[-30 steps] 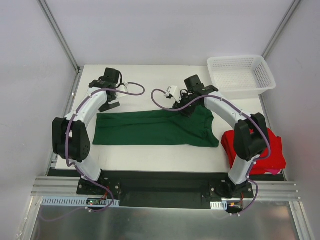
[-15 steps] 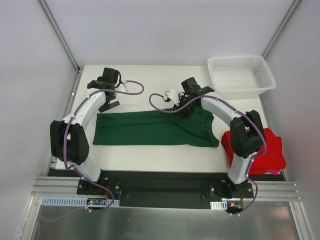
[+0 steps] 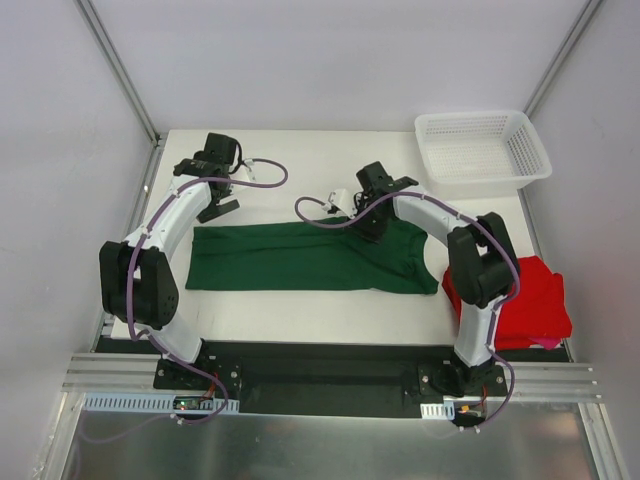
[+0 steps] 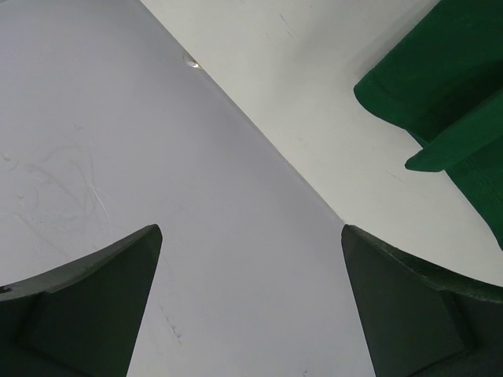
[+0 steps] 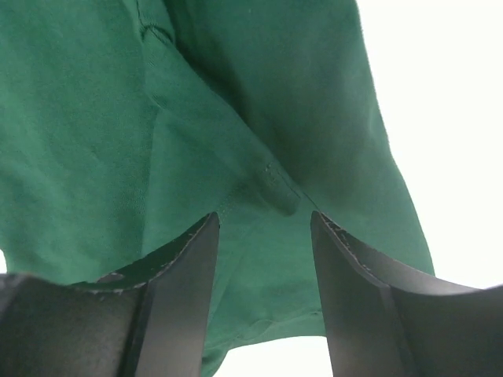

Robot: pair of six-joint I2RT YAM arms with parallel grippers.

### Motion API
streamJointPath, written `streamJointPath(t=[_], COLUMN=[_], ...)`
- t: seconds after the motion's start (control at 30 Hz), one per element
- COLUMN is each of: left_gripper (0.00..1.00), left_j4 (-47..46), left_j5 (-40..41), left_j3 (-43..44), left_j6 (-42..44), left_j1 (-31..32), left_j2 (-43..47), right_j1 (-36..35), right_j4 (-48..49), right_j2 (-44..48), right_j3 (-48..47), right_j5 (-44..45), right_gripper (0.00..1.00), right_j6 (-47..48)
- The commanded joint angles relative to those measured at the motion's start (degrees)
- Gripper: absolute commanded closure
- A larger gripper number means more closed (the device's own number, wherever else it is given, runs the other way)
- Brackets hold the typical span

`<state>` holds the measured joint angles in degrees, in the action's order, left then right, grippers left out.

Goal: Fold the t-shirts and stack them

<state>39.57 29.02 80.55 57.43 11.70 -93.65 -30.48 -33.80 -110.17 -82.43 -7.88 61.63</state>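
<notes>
The white tabletop fills the middle of the overhead view. The dark green t-shirt lies across its centre as a long band already folded lengthwise, its outline unchanged from a second ago. The red t-shirt sits bunched at the lower right, partly behind the right arm. The white mesh basket stands at the upper right, well apart from both shirts.

What has changed is the right arm. Its elbow has swung inward and its wrist has sunk lower toward the green shirt's upper edge. The right claw now hangs half spread over a seam ridge near the shirt's right end. It seems to clamp nothing, though I cannot tell whether its tips touch the cloth. This looks like lining up a pinch for the next crosswise fold.

The left claw has hardly shifted. It is spread wide over bare tabletop, just beside the shirt's upper left corner.
</notes>
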Motion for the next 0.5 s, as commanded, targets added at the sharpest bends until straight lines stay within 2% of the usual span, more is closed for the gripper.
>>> streamJointPath(t=[0.0,0.03,0.1,0.13,0.17,0.47], left_gripper=[0.01,0.01,0.01,0.01,0.01,0.01], left_j4=[0.95,1.03,1.03,0.95,0.95,0.86], left_j5=[0.6,0.52,0.6,0.69,0.69,0.78], left_j3=[2.15,2.33,2.59,2.76,3.03,3.91], left_j6=[-1.09,-1.18,-1.27,-1.27,-1.01,-0.56], left_j1=[0.78,0.78,0.78,0.78,0.78,0.78], left_j2=[-0.48,-0.57,-0.92,-1.1,-1.27,-1.72], right_j1=[-0.63,-0.63,-0.72,-0.72,-0.81,-3.18], right_j4=[-1.26,-1.79,-3.02,-3.29,-3.64,-9.79], right_j2=[-0.31,-0.83,-1.19,-0.75,-0.49,4.25], right_j3=[-2.56,-2.9,-3.69,-3.7,-3.7,-3.52], right_j5=[0.67,0.59,0.23,-0.2,-0.55,-4.68], right_gripper=[0.52,0.65,0.82,0.95,0.99,0.99], right_j6=[0.69,0.6,0.34,0.16,-0.01,-2.65])
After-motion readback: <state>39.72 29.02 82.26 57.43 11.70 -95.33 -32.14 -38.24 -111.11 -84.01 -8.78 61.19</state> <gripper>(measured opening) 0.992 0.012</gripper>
